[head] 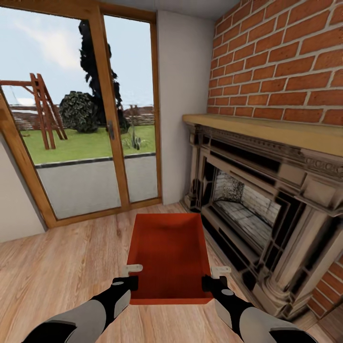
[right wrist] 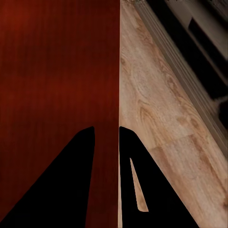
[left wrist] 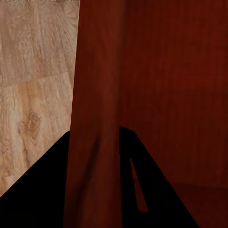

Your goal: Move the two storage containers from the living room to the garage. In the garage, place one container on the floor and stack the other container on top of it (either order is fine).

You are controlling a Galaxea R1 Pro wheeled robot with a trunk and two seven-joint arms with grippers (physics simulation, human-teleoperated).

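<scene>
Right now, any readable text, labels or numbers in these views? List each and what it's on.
None: no words, numbers, logos or signs can be read in any view.
Storage container: plain orange-red walls, unmarked.
Left hand and right hand: no markings visible.
Brick wall, fireplace, glass door: no lettering.

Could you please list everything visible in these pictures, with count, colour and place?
storage container: one, orange-red, held between both grippers above the wood floor.
wood floor: one, light planks, underneath.
fireplace: one, dark carved surround, right.
mantel shelf: one, pale wood, atop fireplace.
brick wall: one, red, above mantel.
glass door: one, orange-wood frame, left, garden beyond.
left gripper: black, shut on container's left wall.
right gripper: black, shut on container's right wall.
</scene>
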